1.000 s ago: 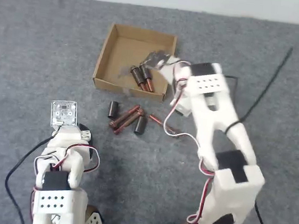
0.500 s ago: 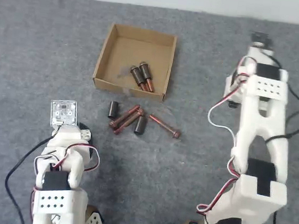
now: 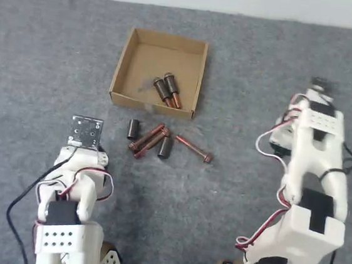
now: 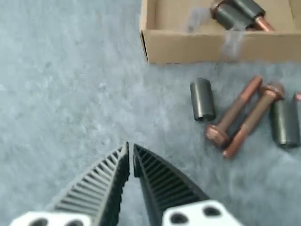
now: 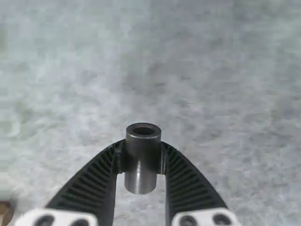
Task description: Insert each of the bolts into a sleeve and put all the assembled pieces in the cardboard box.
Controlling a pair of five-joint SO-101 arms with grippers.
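Note:
The cardboard box (image 3: pixel 128 64) (image 4: pixel 211 46) holds two assembled pieces (image 3: pixel 167 91) (image 4: pixel 237 13). On the carpet just in front of it lie a dark sleeve (image 3: pixel 133 129) (image 4: pixel 202 99), two copper bolts (image 3: pixel 148 138) (image 4: pixel 237 117) side by side, a second sleeve (image 3: pixel 165 146) (image 4: pixel 284 122) and a third bolt (image 3: pixel 194 148). My left gripper (image 3: pixel 86 130) (image 4: pixel 130 149) hovers shut and empty over bare carpet, short of the loose sleeve. My right gripper (image 3: pixel 318 89) (image 5: pixel 142 149) is far off to the right of the box, shut on an upright dark sleeve (image 5: pixel 142 157).
Grey carpet covers the whole table. Open carpet lies between the two arms and to the right of the loose parts. A pale wall edge runs along the far side. Cables trail from both arms.
My right arm swung from the box's near right corner out to the right, then drew back a little. The left gripper turned slightly in place.

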